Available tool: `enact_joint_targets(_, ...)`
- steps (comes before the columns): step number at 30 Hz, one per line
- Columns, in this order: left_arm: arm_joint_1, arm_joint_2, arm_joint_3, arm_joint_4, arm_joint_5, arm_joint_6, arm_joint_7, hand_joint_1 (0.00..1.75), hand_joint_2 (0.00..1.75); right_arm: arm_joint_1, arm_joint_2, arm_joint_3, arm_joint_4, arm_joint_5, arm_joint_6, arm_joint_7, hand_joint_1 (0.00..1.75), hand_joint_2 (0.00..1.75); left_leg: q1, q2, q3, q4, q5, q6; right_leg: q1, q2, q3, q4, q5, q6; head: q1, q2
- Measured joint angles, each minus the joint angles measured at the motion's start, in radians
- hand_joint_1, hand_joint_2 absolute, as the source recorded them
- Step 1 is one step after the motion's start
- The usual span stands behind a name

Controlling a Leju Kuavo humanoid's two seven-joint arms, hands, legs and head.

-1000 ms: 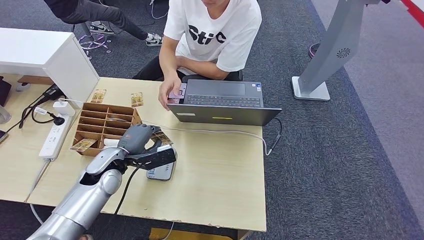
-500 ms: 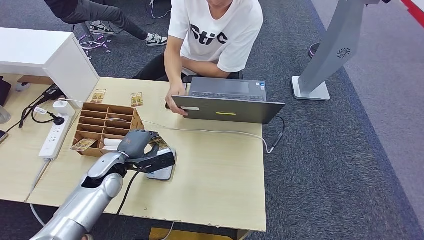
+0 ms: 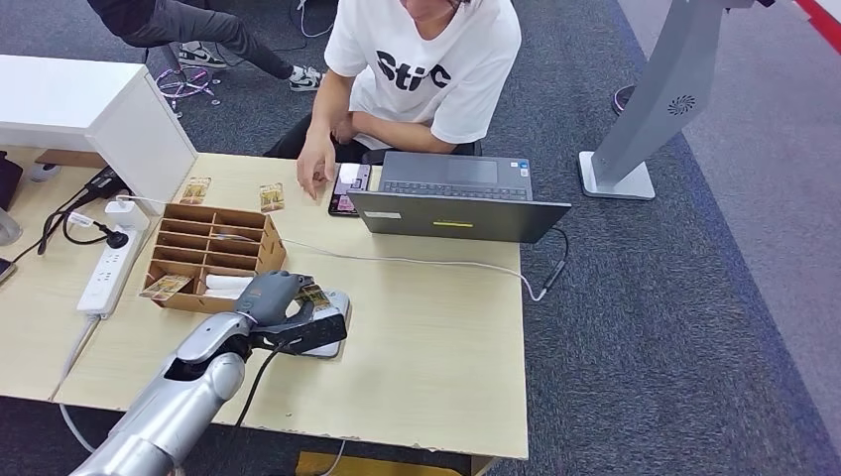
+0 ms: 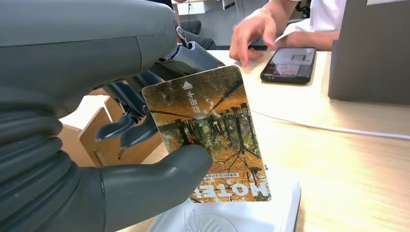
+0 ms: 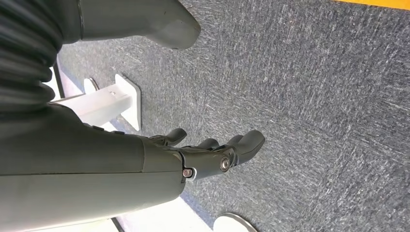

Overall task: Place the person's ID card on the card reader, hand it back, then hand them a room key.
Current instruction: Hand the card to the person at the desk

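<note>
Left hand (image 3: pixel 281 302) has dropped closer onto the card reader (image 3: pixel 327 342), thumb and fingers (image 4: pixel 126 129) pinching the card (image 4: pixel 212 135) just above its white top (scan looks imminent); right hand (image 5: pixel 212 154) hangs empty, fingers loosely apart.

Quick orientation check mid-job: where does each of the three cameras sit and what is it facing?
Head view: high on the body, looking down at the table; left hand over the card reader.
Left wrist view: behind the left hand, facing the card and seated person.
Right wrist view: right hand over carpet.
Shared: card, reader, phone.
</note>
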Motion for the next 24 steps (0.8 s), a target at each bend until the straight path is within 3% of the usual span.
enact_joint_targets(24,0.007,0.017,0.000,0.036,-0.008,-0.009,-0.014,1.75,1.75,0.000,0.005,0.002,0.000,0.015,0.000,0.008,0.00,1.75,0.000,0.000,0.000,0.000,0.000,0.000,0.000,0.000,0.001,0.000,0.000,0.000,0.000,0.000)
